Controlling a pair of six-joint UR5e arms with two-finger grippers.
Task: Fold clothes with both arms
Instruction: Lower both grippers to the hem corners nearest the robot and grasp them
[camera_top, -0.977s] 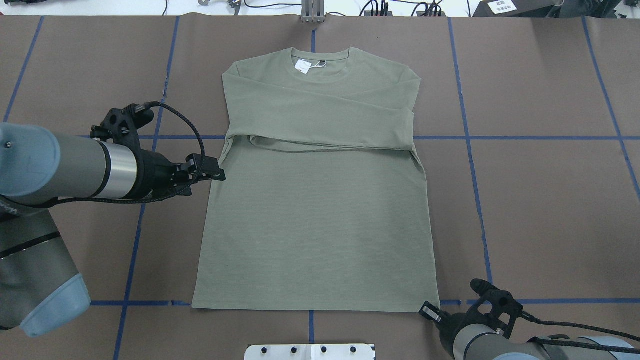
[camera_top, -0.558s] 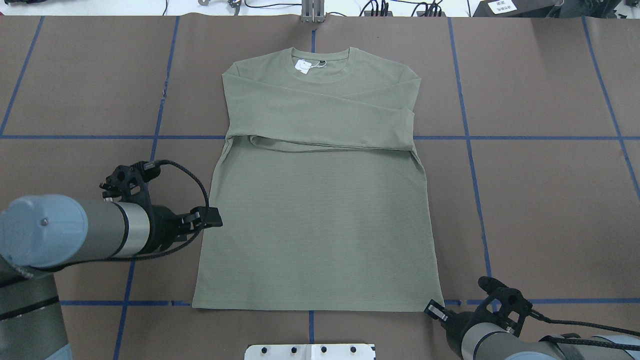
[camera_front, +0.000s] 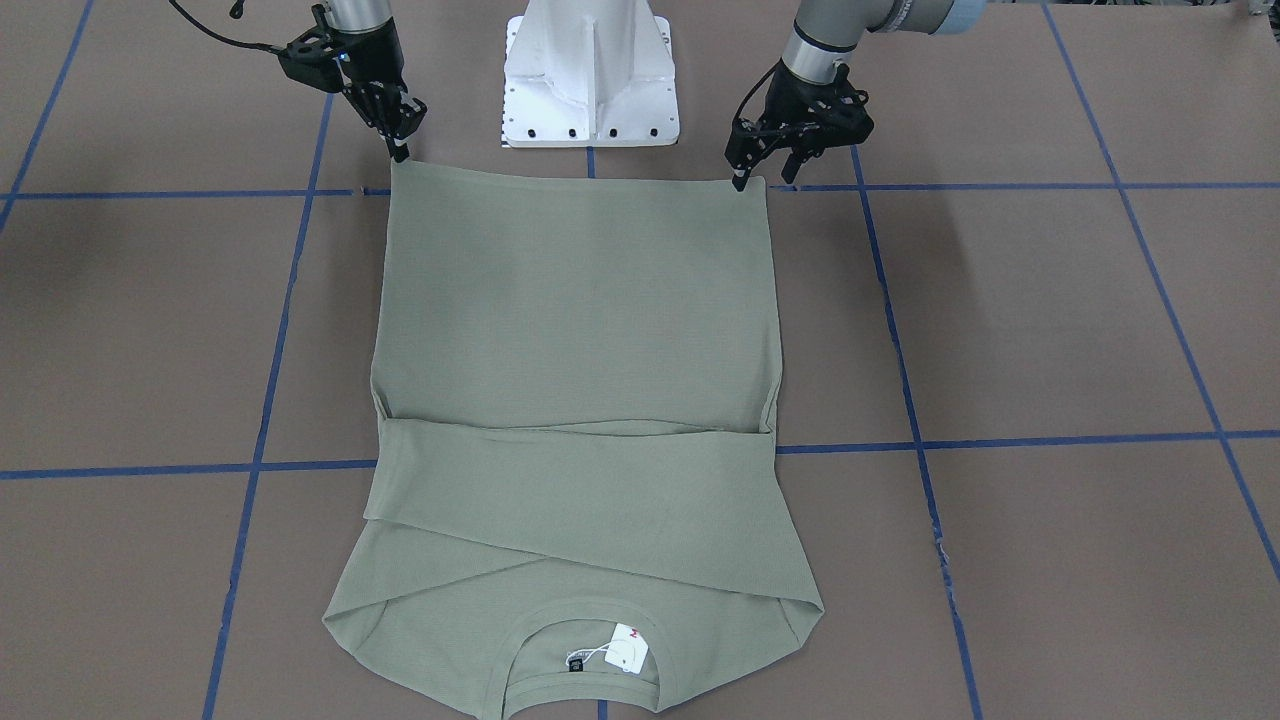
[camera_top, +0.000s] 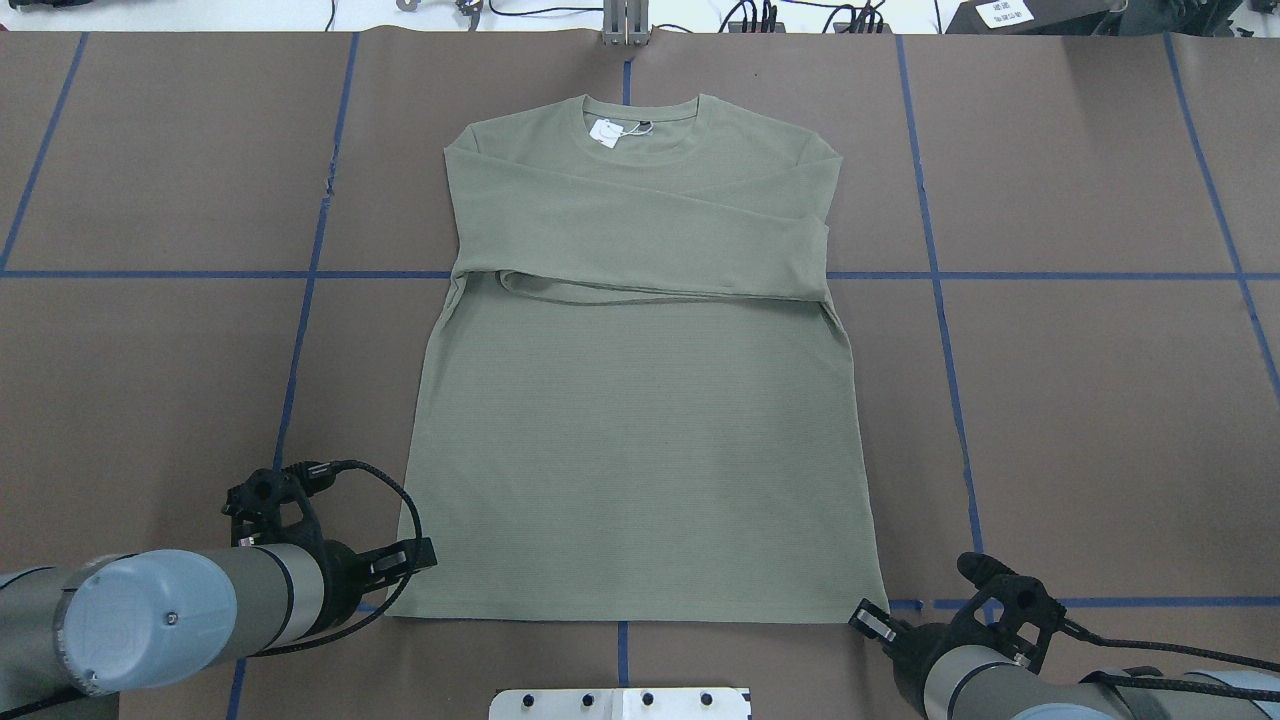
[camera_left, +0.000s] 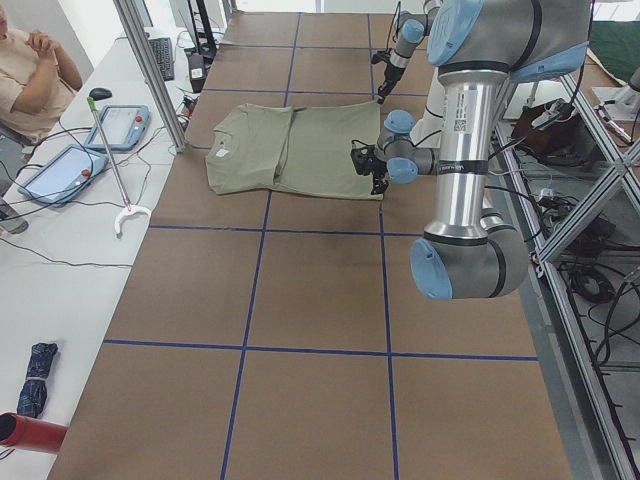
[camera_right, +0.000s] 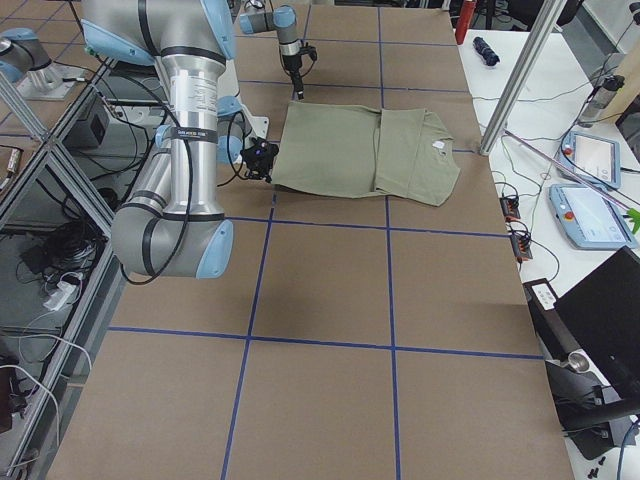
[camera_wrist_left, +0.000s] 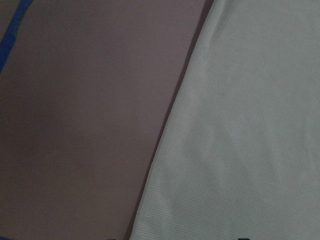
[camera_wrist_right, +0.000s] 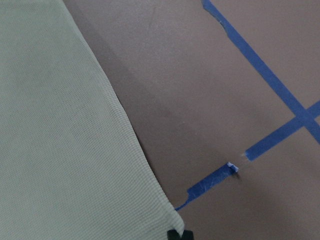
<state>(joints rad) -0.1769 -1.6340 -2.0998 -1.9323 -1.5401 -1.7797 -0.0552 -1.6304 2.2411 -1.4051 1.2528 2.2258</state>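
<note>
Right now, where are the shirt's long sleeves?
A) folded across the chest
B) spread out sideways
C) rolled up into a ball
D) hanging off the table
A: both sleeves lie crossed flat over the chest of the shirt, neither sticking out past its sides.

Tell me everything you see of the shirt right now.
The shirt is sage-green knit, lying flat on the brown table, collar away from the robot with a white tag at it. Both sleeves are folded across the chest. The left gripper and right gripper sit at its hem corners; contact is unclear.
</note>
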